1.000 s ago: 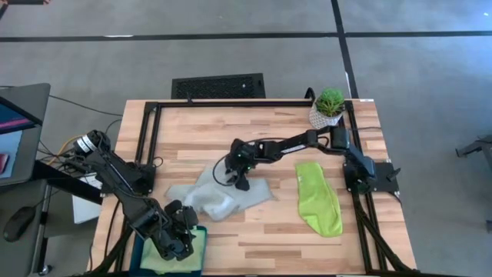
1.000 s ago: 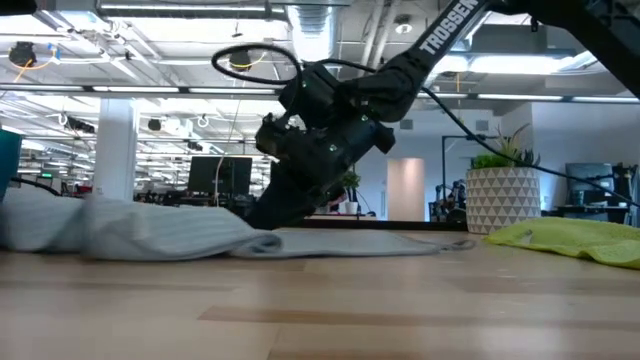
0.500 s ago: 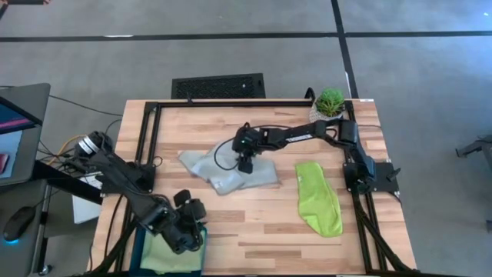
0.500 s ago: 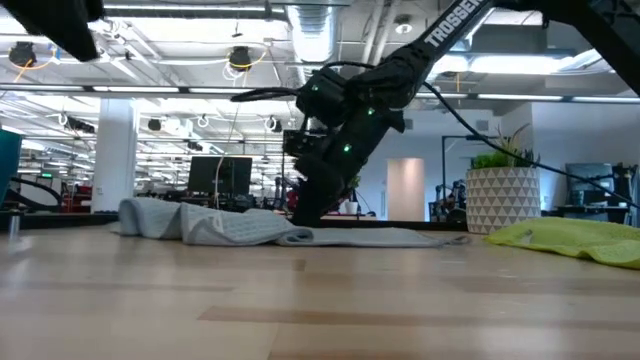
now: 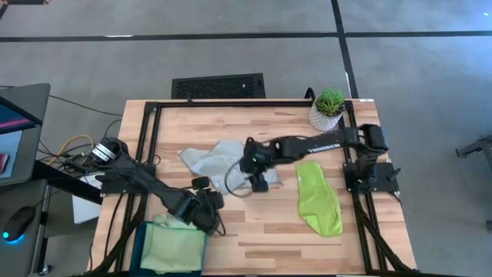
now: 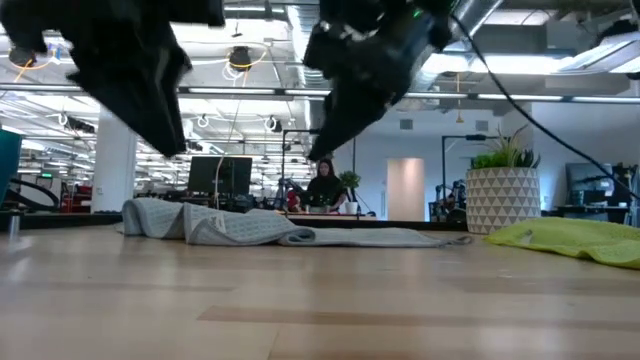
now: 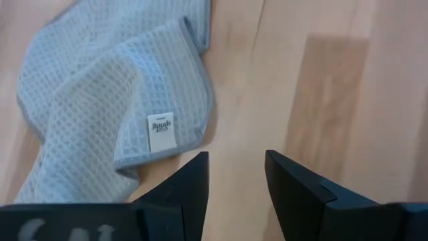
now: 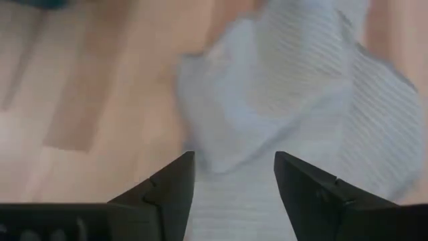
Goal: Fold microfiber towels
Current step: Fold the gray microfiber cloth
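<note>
- The right gripper (image 5: 259, 183) hangs with its jaws spread and nothing between them, at the right-hand edge of the pale grey-green towel (image 5: 217, 161). In its own wrist view the right gripper (image 8: 234, 175) looks down on rumpled grey cloth just beyond the tips, so the towel lies ahead of and below these jaws.
- The left gripper (image 5: 207, 205) also has its jaws apart and empty, over bare table (image 5: 254, 231) on the near side of the towel. In its wrist view the left gripper (image 7: 237, 175) has the towel's hemmed corner, with a small white label (image 7: 160, 127), just off to one side of the tips rather than between them.
- The towel lies crumpled in the middle of the table, its long axis running roughly left to right; in the low view it is a flat, bunched heap (image 6: 230, 225) with both arms raised above it.
- Judged from this, the right jaws are nearer to cloth and sit over its right end, while the left jaws must travel towards the far side to reach the labelled corner.
- The lime green towel (image 5: 318, 198) lies well apart on the right, running near to far.
- Another green towel (image 5: 171, 248) sits in the teal bin (image 5: 138, 245) at the near left corner.
</note>
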### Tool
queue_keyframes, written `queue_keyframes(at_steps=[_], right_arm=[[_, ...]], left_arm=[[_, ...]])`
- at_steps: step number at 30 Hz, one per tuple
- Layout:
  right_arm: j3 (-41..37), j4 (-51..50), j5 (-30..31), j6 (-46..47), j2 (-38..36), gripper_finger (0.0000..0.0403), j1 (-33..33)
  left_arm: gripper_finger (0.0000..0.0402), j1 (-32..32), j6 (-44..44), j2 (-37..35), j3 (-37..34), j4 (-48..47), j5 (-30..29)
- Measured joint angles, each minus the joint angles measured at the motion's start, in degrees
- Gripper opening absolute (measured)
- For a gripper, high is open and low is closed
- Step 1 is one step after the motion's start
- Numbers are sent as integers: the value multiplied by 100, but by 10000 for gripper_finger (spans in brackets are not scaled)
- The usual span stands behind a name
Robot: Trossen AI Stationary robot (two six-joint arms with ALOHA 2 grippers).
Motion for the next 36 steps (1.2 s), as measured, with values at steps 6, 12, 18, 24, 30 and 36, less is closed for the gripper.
queue_keyframes(at_steps=[6,12,18,24,30,36], right_arm=[[-275,-207,419,11,-364,230,656],[-345,-427,708,11,-427,230,999],[-349,-740,721,13,-362,230,1105],[-345,-1053,730,59,-364,230,1107],[-345,-1236,728,59,-364,230,1051],[-345,-1247,730,208,-364,230,930]], left_arm=[[139,336,521,335,-190,222,159],[139,688,1079,397,-410,890,283],[139,983,1476,397,-693,1385,557],[139,1130,1516,395,-797,1373,566],[139,1129,1821,395,-801,1410,573],[139,1131,1872,395,-802,1347,545]])
